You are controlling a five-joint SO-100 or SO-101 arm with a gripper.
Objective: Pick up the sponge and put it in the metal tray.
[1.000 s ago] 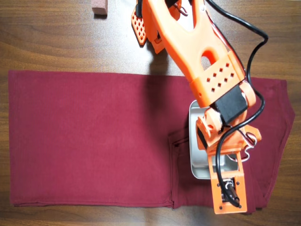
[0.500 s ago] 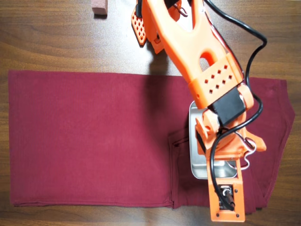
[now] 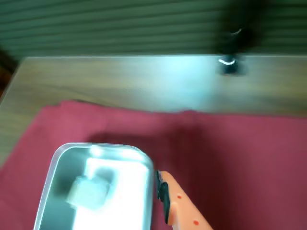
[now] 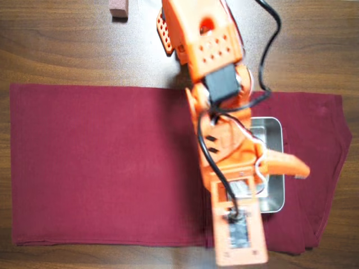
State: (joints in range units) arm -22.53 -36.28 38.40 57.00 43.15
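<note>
The sponge (image 3: 88, 191), a small beige-grey block, lies on the bottom of the metal tray (image 3: 53, 167), free of the gripper. The tray stands on the red cloth, at the lower left of the wrist view. One orange finger (image 3: 169, 199) with a black pad shows just right of the tray's rim. In the overhead view the arm covers most of the tray (image 4: 274, 130) and hides the sponge. The gripper (image 4: 280, 168) is above the tray, with one jaw splayed out to the right. It looks open and empty.
A dark red cloth (image 4: 101, 162) covers most of the wooden table (image 4: 56, 50). A reddish-brown block (image 4: 119, 8) sits at the top edge of the overhead view, off the cloth. A dark clamp-like object (image 3: 232, 62) stands at the table's far edge.
</note>
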